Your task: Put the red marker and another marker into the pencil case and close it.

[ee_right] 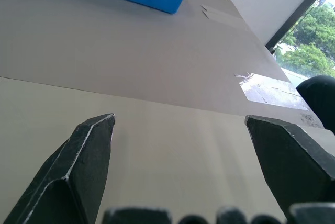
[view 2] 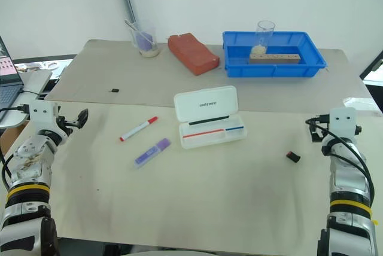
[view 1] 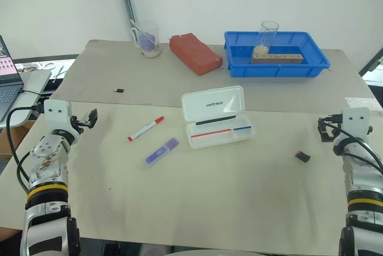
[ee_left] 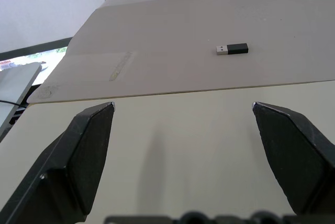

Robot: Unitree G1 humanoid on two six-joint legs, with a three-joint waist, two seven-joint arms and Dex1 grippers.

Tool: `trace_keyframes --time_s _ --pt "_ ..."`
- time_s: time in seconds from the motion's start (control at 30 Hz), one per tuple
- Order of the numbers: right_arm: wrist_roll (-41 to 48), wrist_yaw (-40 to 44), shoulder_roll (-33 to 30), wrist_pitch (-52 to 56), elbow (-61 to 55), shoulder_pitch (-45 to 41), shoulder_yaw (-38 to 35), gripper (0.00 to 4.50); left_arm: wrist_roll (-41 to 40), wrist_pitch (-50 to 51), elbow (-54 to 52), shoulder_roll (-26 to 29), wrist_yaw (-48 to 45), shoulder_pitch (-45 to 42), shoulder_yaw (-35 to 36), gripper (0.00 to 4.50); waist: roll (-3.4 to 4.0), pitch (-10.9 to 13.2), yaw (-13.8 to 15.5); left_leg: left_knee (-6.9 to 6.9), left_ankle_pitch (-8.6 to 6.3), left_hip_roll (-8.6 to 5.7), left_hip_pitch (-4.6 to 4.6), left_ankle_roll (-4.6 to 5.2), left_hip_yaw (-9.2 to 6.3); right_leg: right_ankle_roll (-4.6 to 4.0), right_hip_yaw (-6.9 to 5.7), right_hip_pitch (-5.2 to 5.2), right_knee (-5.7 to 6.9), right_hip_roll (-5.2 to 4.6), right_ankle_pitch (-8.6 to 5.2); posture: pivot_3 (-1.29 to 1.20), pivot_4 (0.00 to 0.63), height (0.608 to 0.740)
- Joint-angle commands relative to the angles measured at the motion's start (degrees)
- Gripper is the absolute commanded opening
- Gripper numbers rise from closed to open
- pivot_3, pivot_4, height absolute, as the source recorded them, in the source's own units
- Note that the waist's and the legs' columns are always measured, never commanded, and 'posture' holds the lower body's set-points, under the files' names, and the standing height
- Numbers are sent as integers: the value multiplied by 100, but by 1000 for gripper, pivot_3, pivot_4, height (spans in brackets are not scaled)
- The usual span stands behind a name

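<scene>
The pencil case [view 1: 216, 118] lies open at the table's middle, lid tipped back, with a thin red stick and a thin blue stick inside. To its left the red marker [view 1: 145, 128] lies flat on the table. The purple marker [view 1: 161, 152] lies just in front of it. My left gripper [view 1: 91, 118] hovers open at the table's left side, well clear of both markers. My right gripper [view 1: 324, 130] hovers open at the right side, far from the case. Both hold nothing; their fingers [ee_left: 86, 145] [ee_right: 84, 156] stand wide apart in the wrist views.
A blue tray [view 1: 276, 63] with a glass and a wooden block sits at the back right. A red brick [view 1: 195, 53] and a cup [view 1: 149, 40] stand at the back. A small dark cap [view 1: 303, 157] lies near my right gripper, a USB stick [ee_left: 232, 49] ahead of my left. A laptop [view 1: 9, 82] sits far left.
</scene>
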Motion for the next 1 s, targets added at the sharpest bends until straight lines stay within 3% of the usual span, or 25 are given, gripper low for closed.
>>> trace_keyframes --time_s 0.03,0.37,0.63,0.83,1.0 --pt "-1 -8 -135 -156 -96 -150 -67 4398 -65 -105 -124 153 -32 -29 103 4476 0 0 0 0 0 0 0 0 0 0 0 0 0 0 0 0 150 740" --pt "-25 132 -194 -167 -116 -305 0 4398 -61 -86 -514 248 -128 125 90 4476 -2 2 -37 -2 0 1 0 0 0 0 -1 -1 0 0 0 0 150 740" --pt "212 1123 -421 101 -1016 -310 158 4398 -431 887 -1970 525 -1358 25 -483 4476 4 5 -35 -4 -1 0 -2 -2 4 0 -1 0 -1 -3 0 0 150 740" --pt "863 2291 -598 1080 -2579 27 342 4398 -890 2219 -3553 348 -2215 -751 -1636 4476 -1 8 10 -1 -1 0 -10 -1 2 1 -4 0 -2 0 0 0 150 740" --pt "1586 3059 -759 1981 -4081 628 447 4398 -658 2485 -3899 -196 -2496 -1293 -2730 4476 9 11 59 2 1 -2 -10 1 2 3 -2 6 -11 3 -2 0 150 740"
